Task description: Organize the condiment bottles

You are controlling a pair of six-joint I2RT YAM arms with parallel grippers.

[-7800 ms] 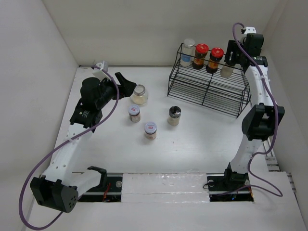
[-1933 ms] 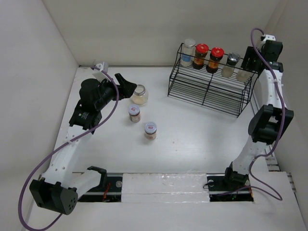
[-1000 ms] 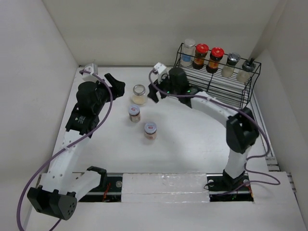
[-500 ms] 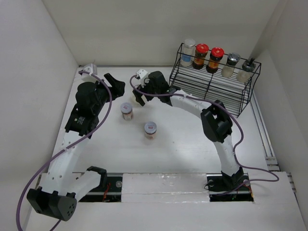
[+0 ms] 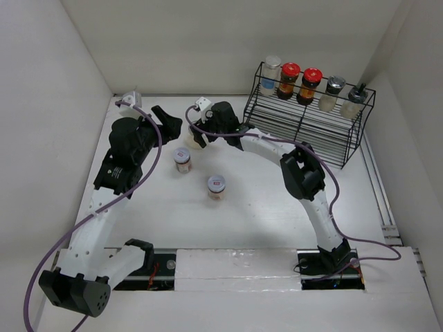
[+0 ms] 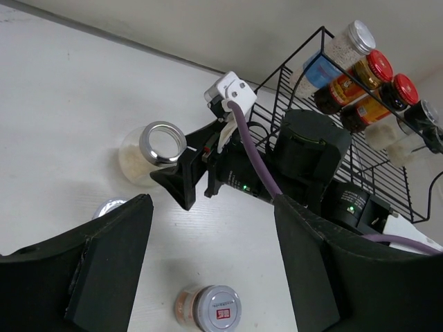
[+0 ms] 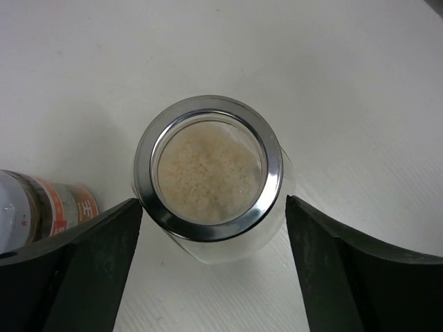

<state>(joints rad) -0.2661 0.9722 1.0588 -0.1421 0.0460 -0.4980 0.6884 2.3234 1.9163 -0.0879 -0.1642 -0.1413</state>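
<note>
Between the jaws of the right gripper (image 7: 213,207) stands a jar (image 7: 211,173) of clear, glossy glass with a polished metal rim and pale, grainy contents. The fingers (image 7: 332,277) look like matt black plastic. Beneath them the table (image 7: 346,69) is matt white and faintly grained.

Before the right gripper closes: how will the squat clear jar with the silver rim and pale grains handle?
Squat clear jar looks rigid and smooth, probably slippery. Wide base: unlikely to tip. Grains show through the silver rim; if unlidded, tilting may spill.
</note>
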